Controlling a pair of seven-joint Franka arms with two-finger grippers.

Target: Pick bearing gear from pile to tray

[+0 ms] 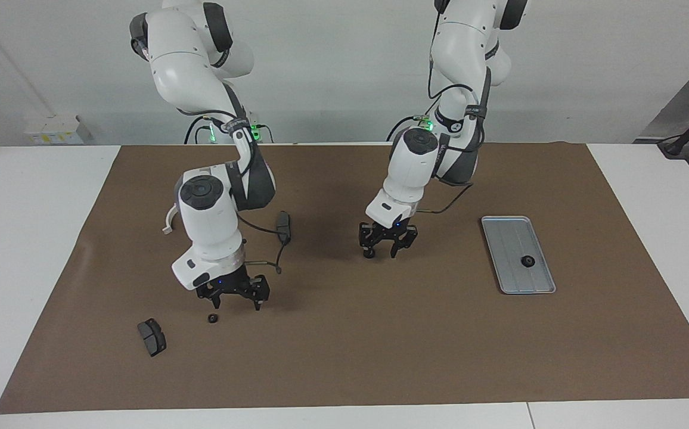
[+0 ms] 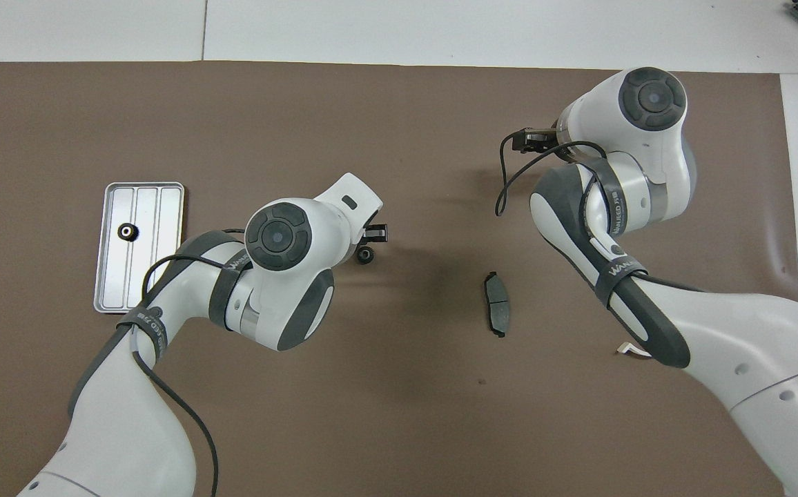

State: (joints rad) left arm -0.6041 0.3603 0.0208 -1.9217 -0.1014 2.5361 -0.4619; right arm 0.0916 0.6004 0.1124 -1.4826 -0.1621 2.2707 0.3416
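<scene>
The silver tray lies toward the left arm's end of the brown mat, with one black bearing gear resting in it. A second bearing gear sits mid-mat; my left gripper hovers low over it, fingers apart, one fingertip right beside the ring. A third ring lies toward the right arm's end. My right gripper hangs open just above the mat next to it, holding nothing. In the overhead view the right hand covers that ring.
A dark brake pad lies near the third ring, farther from the robots. Another pad rests between the two arms. The white half-ring bracket peeks out from under the right arm. A cable loops from each wrist.
</scene>
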